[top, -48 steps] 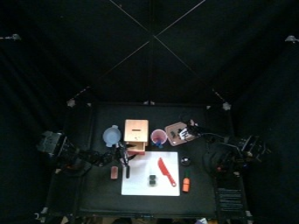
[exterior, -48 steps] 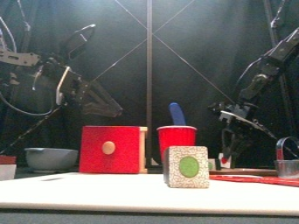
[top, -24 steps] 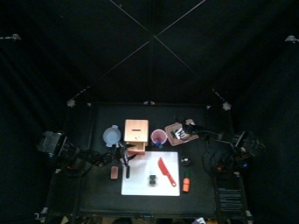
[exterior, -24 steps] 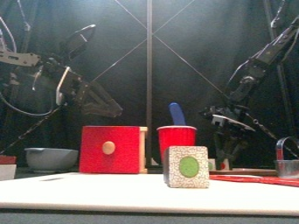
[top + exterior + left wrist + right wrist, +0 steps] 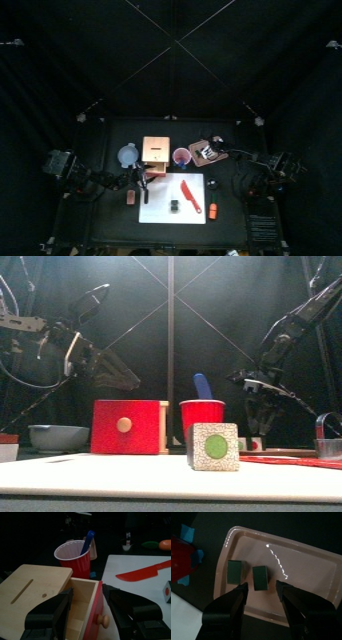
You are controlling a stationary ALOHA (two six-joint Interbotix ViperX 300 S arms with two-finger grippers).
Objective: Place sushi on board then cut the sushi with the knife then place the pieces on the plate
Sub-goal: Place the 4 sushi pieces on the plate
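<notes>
One dark green sushi piece [image 5: 174, 205] [image 5: 214, 446] stands on the white board [image 5: 194, 213], next to the red knife [image 5: 191, 195] [image 5: 143, 569] lying on it. Two more sushi pieces [image 5: 236, 572] [image 5: 260, 577] lie side by side in the pink tray [image 5: 304, 567] [image 5: 203, 152]. My right gripper [image 5: 263, 592] [image 5: 214, 148] hovers over them, open, with nothing held. The left gripper [image 5: 92, 594] [image 5: 139, 182] is open just above the wooden box [image 5: 40, 587] [image 5: 156, 150], whose red drawer stands slightly pulled out.
A red cup [image 5: 182, 155] [image 5: 202, 416] holding the blue knife [image 5: 203, 386] stands between box and tray. The blue-grey bowl [image 5: 128, 155] [image 5: 58, 437] is left of the box. An orange toy [image 5: 213, 210] lies right of the board. A metal cutter [image 5: 327, 436] stands at the far right.
The right arm has shifted a little above the pink tray. The left arm and the things on the board have not moved.
</notes>
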